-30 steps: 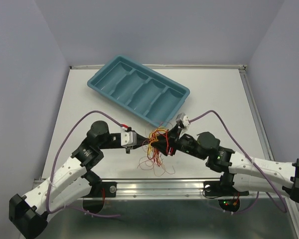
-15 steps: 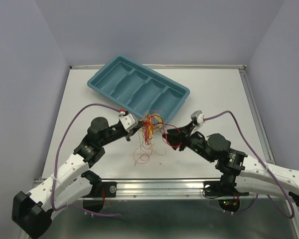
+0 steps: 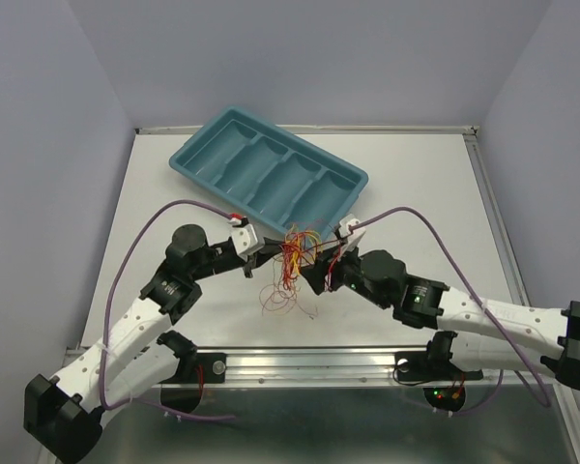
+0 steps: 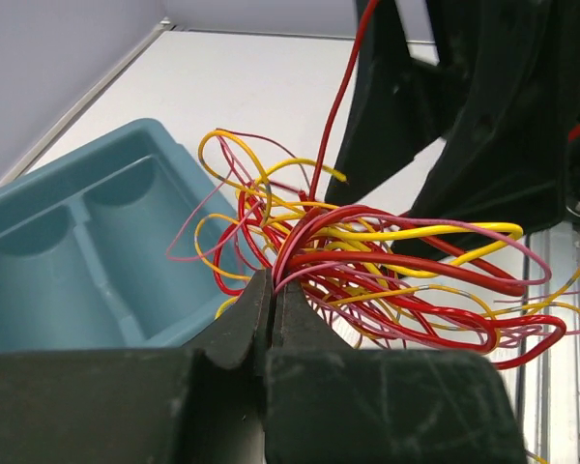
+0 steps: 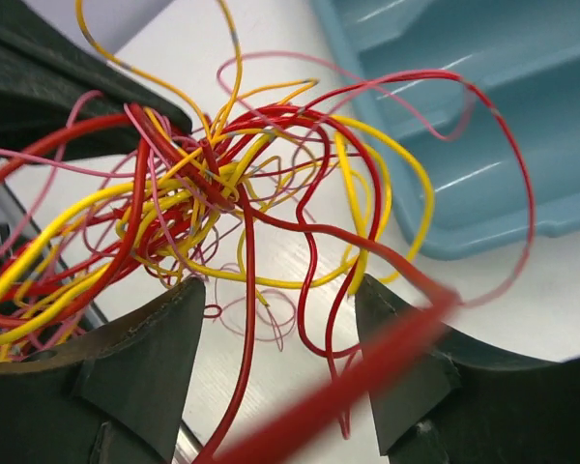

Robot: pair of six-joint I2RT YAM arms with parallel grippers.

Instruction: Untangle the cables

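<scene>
Dangling from the left pincer [image 4: 273, 292], cables [image 4: 367, 259] bunch before the right pincer [image 5: 275, 311].

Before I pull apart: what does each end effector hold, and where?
Left end effector pinches the cables at the tangle's edge nearest it. Right end effector stands open around strands, gripping nothing.

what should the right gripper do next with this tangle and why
Probably close the right gripper on the cables lying between its open jaws, then pull away gently. The left gripper is shut on the same tangle, so it anchors the other side.
</scene>
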